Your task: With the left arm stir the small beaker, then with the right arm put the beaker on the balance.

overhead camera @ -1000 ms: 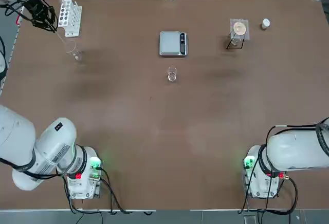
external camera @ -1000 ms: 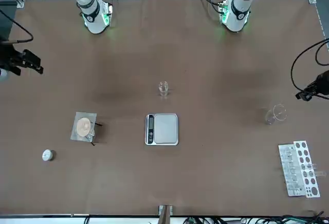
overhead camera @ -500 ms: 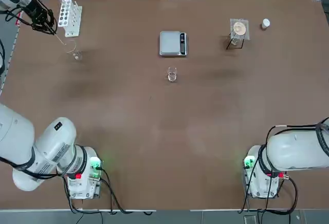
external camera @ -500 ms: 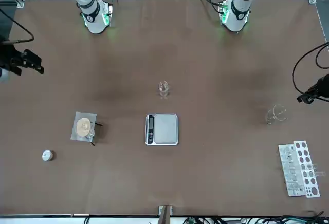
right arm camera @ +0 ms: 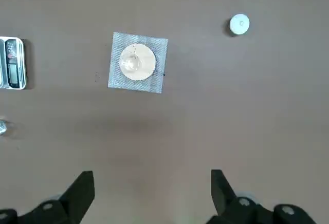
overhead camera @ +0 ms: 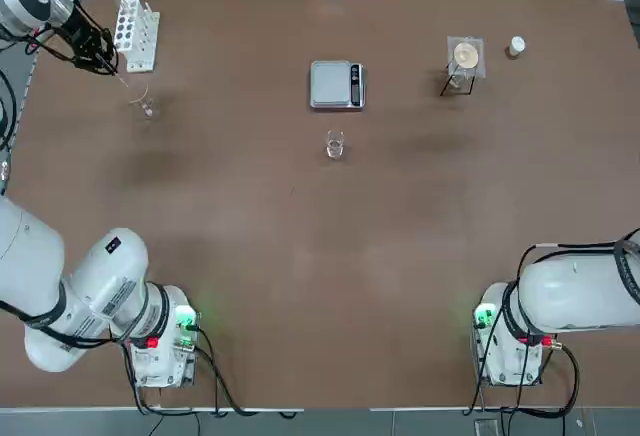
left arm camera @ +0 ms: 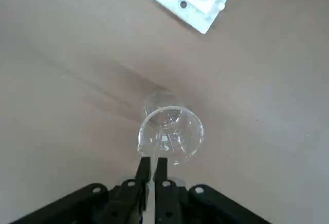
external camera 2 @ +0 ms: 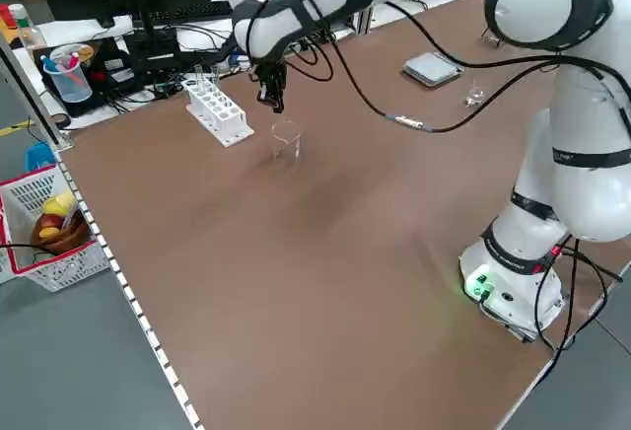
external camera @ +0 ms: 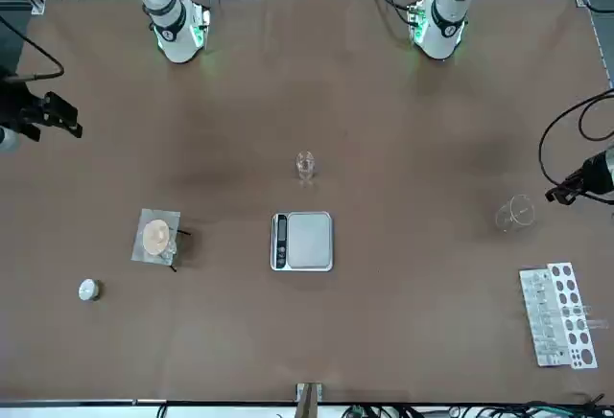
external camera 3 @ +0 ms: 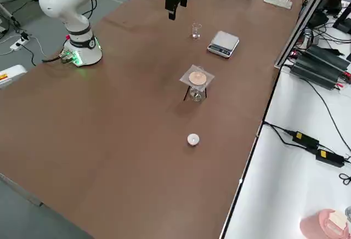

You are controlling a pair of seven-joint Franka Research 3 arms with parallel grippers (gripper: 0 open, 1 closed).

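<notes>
1. The left gripper's fingers [left arm camera: 159, 170] are closed on a thin glass rod [left arm camera: 151, 196], with its free length pointing down towards the larger glass beaker [left arm camera: 177, 131]; whether the tip is inside is hard to tell. The narrow grip presumably leaves that length free for stirring.
2. This larger beaker stands near the white test-tube rack [overhead camera: 136, 36], apart from the beaker to be stirred.
3. The right gripper [right arm camera: 153, 175] is parked over its own side of the bench [overhead camera: 240, 246], fingers spread, nothing between them; it probably waits there to leave the left arm room.
4. The small beaker [overhead camera: 335, 144] stands upright on the bench, near the balance [overhead camera: 330, 85] on the robot's side. That spot seems chosen for both jobs: stirring, then a short lift onto the bare plate.
5. Next, the rod likely needs releasing into the larger beaker.
</notes>
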